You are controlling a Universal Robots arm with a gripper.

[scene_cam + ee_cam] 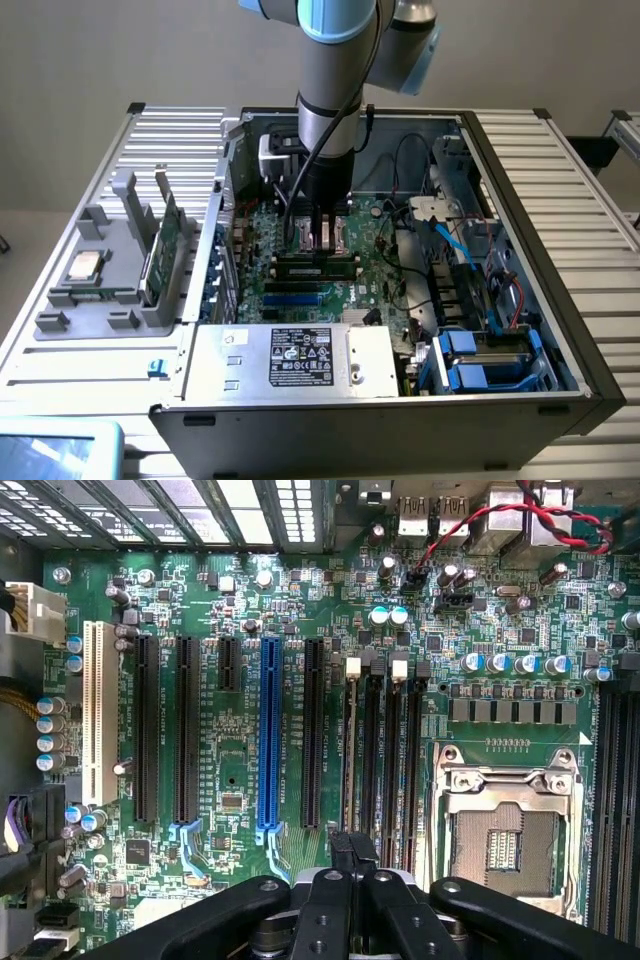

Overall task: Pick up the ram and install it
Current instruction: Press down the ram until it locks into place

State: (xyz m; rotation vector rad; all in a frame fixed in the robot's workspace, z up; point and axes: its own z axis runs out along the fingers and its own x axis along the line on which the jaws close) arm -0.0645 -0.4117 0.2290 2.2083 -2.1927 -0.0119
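One white label on the power supply carries print too small for me to read, and so does the lettering by the blue expansion slot. My arm drops straight down into the open computer case. My gripper has its jaws pressed together over the memory slots. The ram lies along those slots just beneath my fingertips; I cannot tell whether they touch it.
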